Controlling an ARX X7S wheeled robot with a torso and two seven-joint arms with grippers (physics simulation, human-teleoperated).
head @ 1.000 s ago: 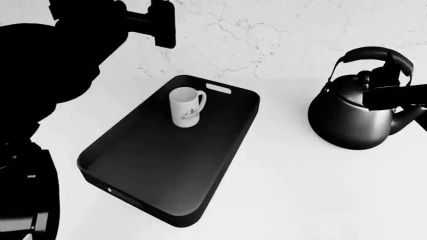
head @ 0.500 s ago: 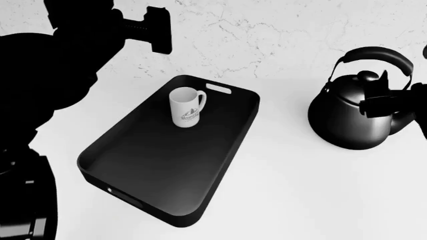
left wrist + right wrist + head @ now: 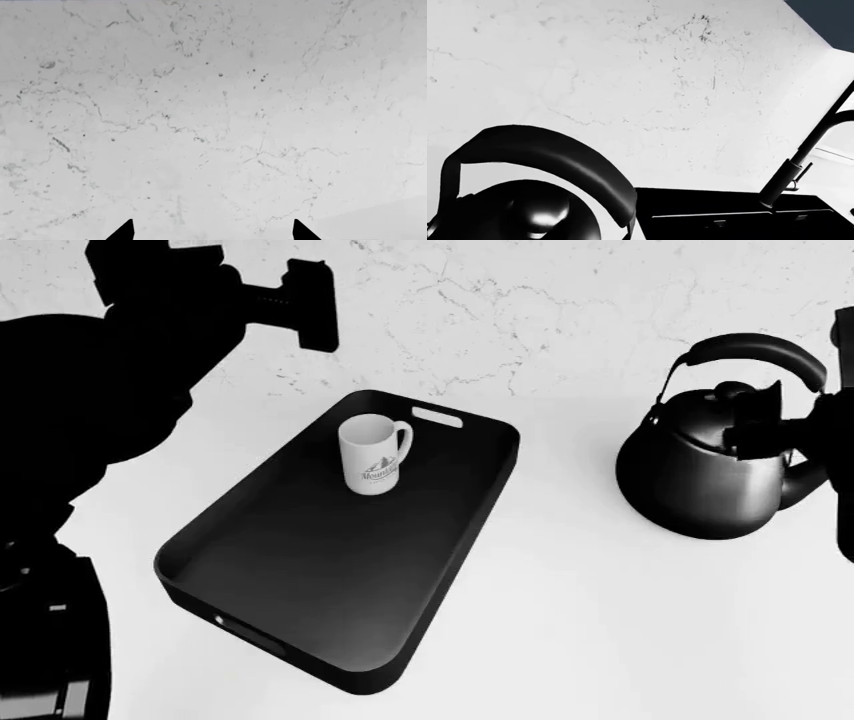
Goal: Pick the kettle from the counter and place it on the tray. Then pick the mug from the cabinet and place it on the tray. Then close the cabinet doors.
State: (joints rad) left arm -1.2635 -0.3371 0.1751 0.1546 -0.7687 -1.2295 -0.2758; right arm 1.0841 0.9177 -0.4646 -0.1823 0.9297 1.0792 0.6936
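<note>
The black tray (image 3: pixel 310 552) lies on the white counter (image 3: pixel 601 625) at centre left. The white mug (image 3: pixel 374 454) stands upright in the tray's far end. The dark kettle (image 3: pixel 690 485) sits on the counter at the right, outside the tray. My right gripper (image 3: pixel 770 434) is a black shape over the kettle's right side, below the arched handle; its fingers are not distinguishable. The right wrist view shows the kettle's handle (image 3: pixel 544 150) and lid knob close up. My left gripper (image 3: pixel 314 304) is raised at the upper left, open and empty, facing the marble wall (image 3: pixel 213 110).
A black sink (image 3: pixel 727 210) with a tall dark faucet (image 3: pixel 812 142) lies just beyond the kettle. The veined marble wall (image 3: pixel 534 300) runs along the back of the counter. My left arm fills the left edge of the head view.
My right gripper has shifted slightly down, just below the kettle's handle. The left gripper drifted slightly left. Kettle, mug and tray have not moved.
</note>
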